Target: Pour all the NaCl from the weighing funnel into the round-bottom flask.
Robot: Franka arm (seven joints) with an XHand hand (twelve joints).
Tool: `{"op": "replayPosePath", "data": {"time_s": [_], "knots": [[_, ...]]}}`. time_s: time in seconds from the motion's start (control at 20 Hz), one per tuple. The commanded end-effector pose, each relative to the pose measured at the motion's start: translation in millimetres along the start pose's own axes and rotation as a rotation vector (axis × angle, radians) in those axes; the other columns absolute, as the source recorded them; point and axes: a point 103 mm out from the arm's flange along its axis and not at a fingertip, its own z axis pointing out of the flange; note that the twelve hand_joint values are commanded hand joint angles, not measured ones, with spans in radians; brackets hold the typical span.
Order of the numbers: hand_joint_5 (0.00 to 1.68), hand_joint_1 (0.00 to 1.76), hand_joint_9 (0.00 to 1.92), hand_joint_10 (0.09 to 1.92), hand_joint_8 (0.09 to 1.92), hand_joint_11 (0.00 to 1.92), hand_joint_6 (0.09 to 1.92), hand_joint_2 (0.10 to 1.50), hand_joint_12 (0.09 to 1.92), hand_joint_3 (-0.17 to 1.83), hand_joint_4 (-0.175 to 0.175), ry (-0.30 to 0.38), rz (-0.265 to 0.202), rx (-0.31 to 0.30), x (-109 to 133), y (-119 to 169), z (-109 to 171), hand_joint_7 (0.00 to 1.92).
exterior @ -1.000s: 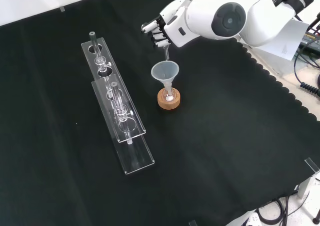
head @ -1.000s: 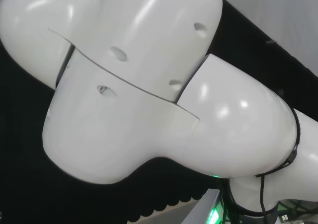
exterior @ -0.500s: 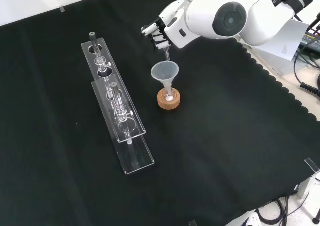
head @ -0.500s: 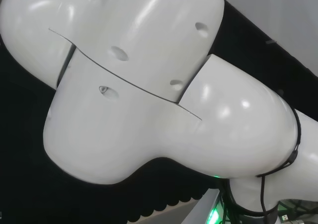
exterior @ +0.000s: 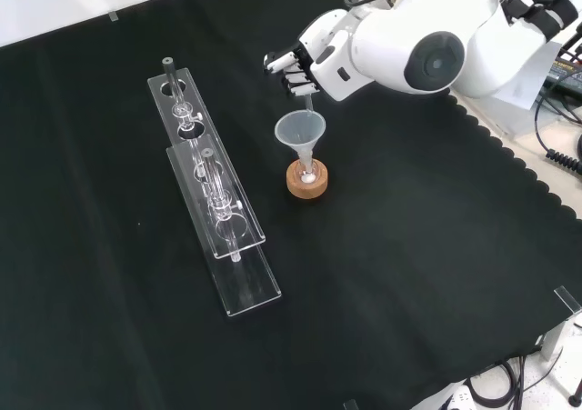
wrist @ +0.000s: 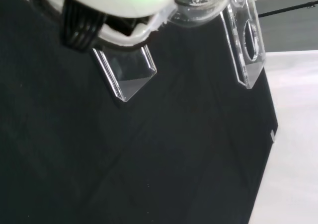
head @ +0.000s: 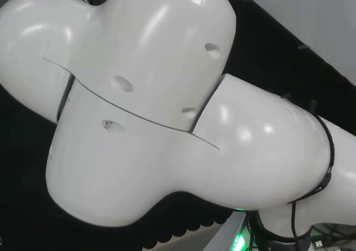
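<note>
A: Step in hand — tipping the clear glass weighing funnel (exterior: 307, 96) over the translucent cone-shaped plastic funnel (exterior: 300, 131) that sits in the round-bottom flask (exterior: 308, 177).

B: Where is your stem? In the front view it hangs just above the cone's rim, toward its far side. Keep the tip inside the rim and tilt slowly, so grains don't bounce off the smooth wall.

A: Hand state?

B: The black and white robot hand (exterior: 293, 65) has its fingers curled, pinching the weighing funnel's upper part. Don't shift that pinch mid-pour — glass on those pads may well slide.

A: Flask?

B: Small, clear, seated on the brown cork ring stand (exterior: 309, 183); something white shows at its bottom, likely salt. Two clear acrylic racks (exterior: 225, 237) of glassware stand close together, leftward in the front view.
</note>
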Motion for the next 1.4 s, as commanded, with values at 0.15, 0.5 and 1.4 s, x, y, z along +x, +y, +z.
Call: {"op": "replayPosePath", "data": {"time_s": [0.15, 0.5, 1.4], "knots": [[1.18, 1.28, 1.24, 0.38, 0.66, 0.71, 0.85, 0.61, 1.13, 0.76, 0.06, -0.037, 0.013, -0.019, -6, -1, 6, 1.33], [1.18, 1.28, 1.24, 0.38, 0.66, 0.71, 0.85, 0.62, 1.13, 0.76, 0.06, -0.043, 0.032, -0.01, 3, -2, -1, 1.33], [1.18, 1.28, 1.24, 0.38, 0.66, 0.71, 0.85, 0.62, 1.12, 0.76, 0.06, -0.091, 0.037, 0.003, -3, -3, -4, 1.33]]}}
